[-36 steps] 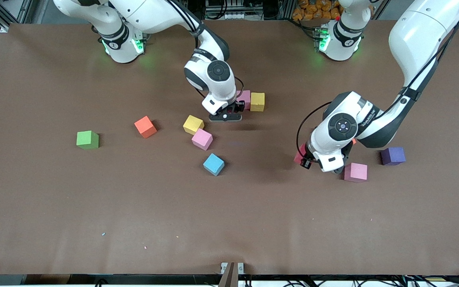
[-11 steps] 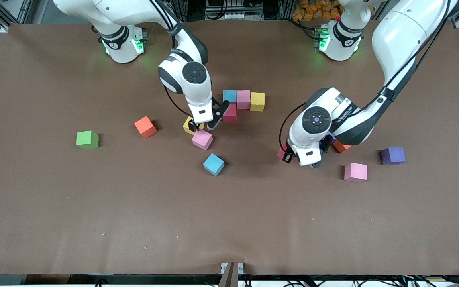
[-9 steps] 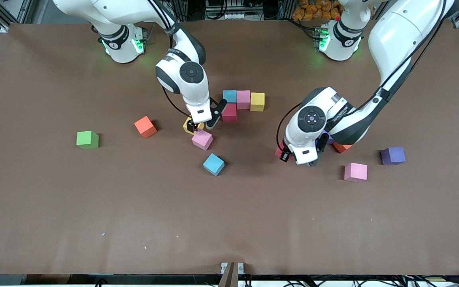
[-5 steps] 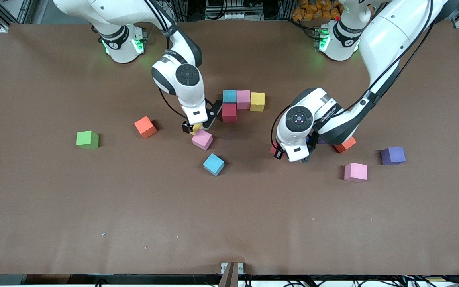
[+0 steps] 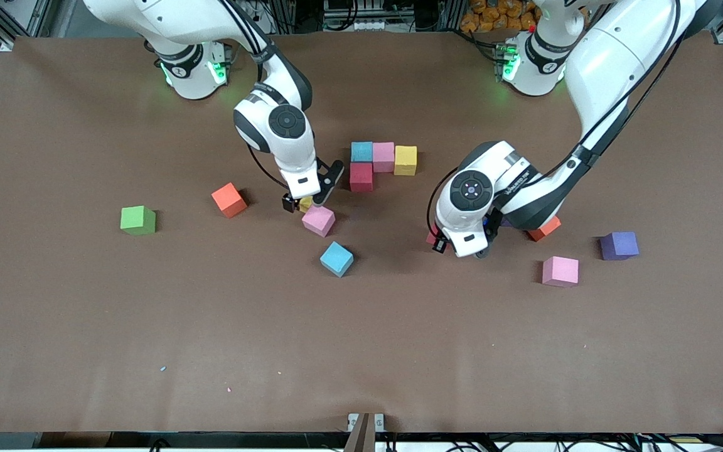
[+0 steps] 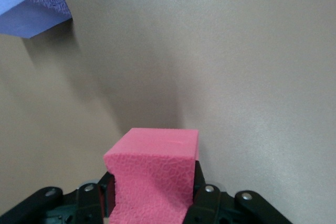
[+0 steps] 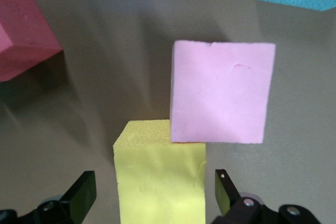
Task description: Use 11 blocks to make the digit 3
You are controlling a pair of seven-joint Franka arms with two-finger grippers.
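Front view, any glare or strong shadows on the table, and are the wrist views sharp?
Front view: green glow on the table at both arm bases, soft shadows under arms. Left wrist view: red block crisp, casting a broad shadow. Right wrist view: yellow block and pink block sharp.

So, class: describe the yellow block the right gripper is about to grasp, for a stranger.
Find the four-cube cluster mid-table. Toward the right arm's end, the open right gripper straddles a yellow block. It touches a pink block; the other yellow one sits in the cluster.
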